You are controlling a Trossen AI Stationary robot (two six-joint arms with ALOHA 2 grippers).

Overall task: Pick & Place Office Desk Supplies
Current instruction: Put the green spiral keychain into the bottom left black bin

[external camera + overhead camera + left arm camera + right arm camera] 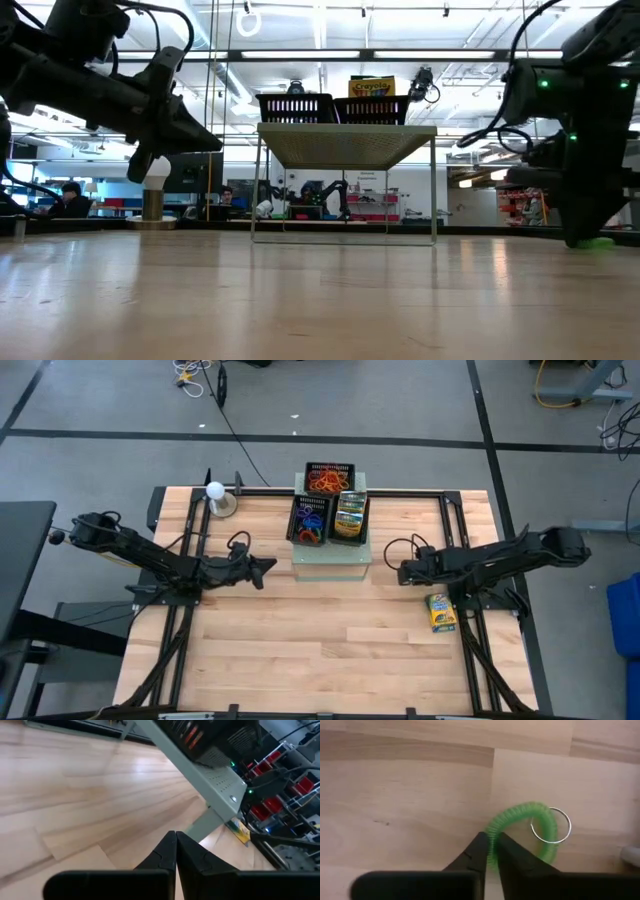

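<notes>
The right gripper (pixel 491 851) is down at the table, just right of the raised stand, its fingers closed on a green coil loop (pixel 520 832) carrying a metal ring (pixel 551 825). The coil looks light, soft and springy; a pinch across the strand, as taken here, should suit, though it may stretch or swing when lifted. The ring hangs loose and could catch on mesh. The left gripper (pixel 175 851) hovers closed and empty, left of the stand. Trays (pixel 328 500) on the stand hold bands and crayons; their rims and the stand edge must be cleared. A crayon box (pixel 441 612) lies near the right arm.
</notes>
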